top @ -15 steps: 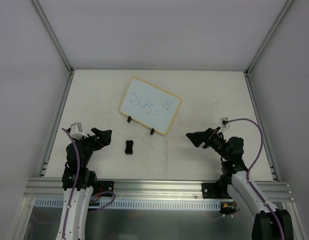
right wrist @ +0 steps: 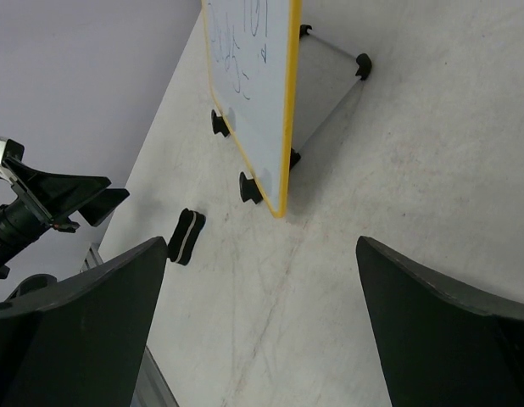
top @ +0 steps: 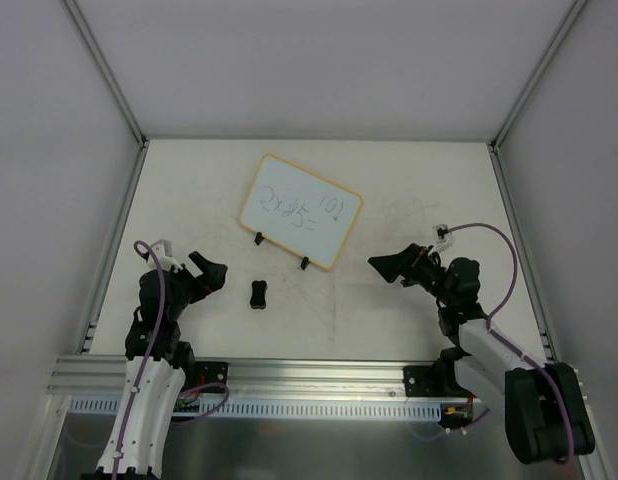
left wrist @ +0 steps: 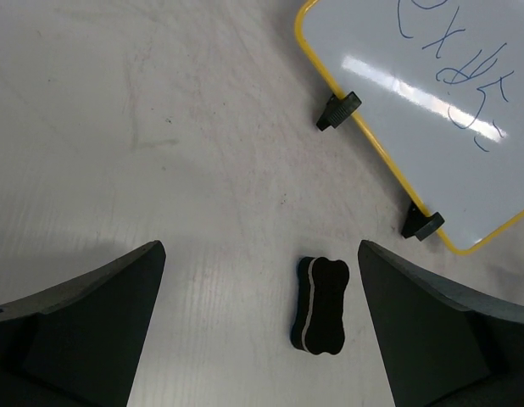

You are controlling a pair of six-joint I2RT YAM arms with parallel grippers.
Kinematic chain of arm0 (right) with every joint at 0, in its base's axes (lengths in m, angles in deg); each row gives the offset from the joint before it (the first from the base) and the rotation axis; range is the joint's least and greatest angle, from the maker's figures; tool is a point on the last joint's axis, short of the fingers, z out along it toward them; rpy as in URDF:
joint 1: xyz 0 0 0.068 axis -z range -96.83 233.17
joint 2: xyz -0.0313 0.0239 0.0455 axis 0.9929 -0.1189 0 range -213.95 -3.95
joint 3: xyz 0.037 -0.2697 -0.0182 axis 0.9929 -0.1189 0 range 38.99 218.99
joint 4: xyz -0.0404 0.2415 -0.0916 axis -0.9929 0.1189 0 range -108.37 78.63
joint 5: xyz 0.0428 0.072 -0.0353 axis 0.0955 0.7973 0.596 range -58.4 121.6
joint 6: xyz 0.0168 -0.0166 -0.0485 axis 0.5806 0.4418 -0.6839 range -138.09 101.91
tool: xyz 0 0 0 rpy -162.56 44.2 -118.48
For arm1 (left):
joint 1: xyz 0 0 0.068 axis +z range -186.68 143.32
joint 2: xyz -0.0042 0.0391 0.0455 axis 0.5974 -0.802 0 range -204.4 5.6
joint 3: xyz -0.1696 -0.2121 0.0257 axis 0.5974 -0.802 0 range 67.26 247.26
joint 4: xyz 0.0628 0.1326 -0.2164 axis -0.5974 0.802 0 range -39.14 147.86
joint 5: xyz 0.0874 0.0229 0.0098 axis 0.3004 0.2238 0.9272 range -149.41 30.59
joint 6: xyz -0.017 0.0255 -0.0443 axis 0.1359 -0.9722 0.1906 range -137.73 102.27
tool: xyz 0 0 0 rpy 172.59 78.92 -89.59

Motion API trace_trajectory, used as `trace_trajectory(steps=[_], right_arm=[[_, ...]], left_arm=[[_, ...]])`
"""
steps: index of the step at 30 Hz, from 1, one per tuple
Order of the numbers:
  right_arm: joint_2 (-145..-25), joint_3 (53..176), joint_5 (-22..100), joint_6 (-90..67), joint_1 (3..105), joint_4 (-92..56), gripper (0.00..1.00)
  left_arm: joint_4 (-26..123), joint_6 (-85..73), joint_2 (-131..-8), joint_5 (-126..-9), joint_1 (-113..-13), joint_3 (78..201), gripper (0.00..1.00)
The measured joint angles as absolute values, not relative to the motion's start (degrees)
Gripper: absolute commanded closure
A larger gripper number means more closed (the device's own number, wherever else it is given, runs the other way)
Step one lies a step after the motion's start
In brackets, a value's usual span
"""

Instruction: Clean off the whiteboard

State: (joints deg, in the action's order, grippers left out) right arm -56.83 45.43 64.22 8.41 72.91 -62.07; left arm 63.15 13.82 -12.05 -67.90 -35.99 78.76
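Plainly, both pincers are spread wide and hold nothing. The left pincer (left wrist: 260, 250) hangs low over the table (top: 409, 190), its two dark fingers (left wrist: 84, 322) far apart. The eraser (left wrist: 321, 303), a small black block with a pale layer through its edge, lies flat just ahead of the gap between them, nearer the right finger than the left and touching neither. The whiteboard (left wrist: 448, 93) is further ahead and off to this pincer's right, well apart from it. Its yellow rim runs slantwise across the wrist view, and two black clip feet (left wrist: 338, 111) sit along the near edge. Blue marker writing covers part of the white face. From above it seems to be a short sum, though the figures are too scrawled to read with any certainty. The right pincer (right wrist: 262, 244) is also off the table with its fingers equally wide. From it the whiteboard lies ahead and a little to the left, propped up on its long edge, not lying flat, with a grey bar with black end caps behind it as a stand. The eraser lies ahead and to the left of this pincer, between it and the left pincer, which shows at the far left of the right wrist view.
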Motion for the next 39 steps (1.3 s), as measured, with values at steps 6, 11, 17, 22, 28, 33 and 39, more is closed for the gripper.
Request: trace_trajectory(steps=[6, 11, 17, 22, 28, 33, 39], right_arm=[[-69.3, 49.6, 65.9, 8.2, 72.5, -74.4, 0.09], [-82.7, 51.8, 66.4, 10.0, 71.2, -86.1, 0.16], [-95.7, 58.2, 66.8, 11.2, 67.7, -89.2, 0.2], [-99.4, 62.0, 66.9, 11.0, 65.7, -90.4, 0.25], [-104.5, 66.9, 67.1, 11.1, 64.5, -91.5, 0.44], [-108.2, 69.3, 67.5, 11.2, 63.6, -91.8, 0.5], [-111.3, 71.4, 67.7, 11.3, 62.7, -91.9, 0.7]], left_arm=[[62.6, 13.8, -12.7, -67.9, -36.0, 80.8, 0.01], [61.9, 13.8, -13.8, -67.1, -36.0, 82.0, 0.01], [61.8, 13.8, -17.8, -66.0, -36.0, 82.4, 0.01], [61.8, 12.9, -16.3, -65.3, -36.0, 82.4, 0.01], [61.7, 12.4, -14.1, -65.2, -36.0, 82.2, 0.01], [61.7, 11.8, -13.5, -65.2, -36.0, 81.9, 0.01], [61.7, 11.5, -13.5, -65.4, -36.0, 81.5, 0.01]])
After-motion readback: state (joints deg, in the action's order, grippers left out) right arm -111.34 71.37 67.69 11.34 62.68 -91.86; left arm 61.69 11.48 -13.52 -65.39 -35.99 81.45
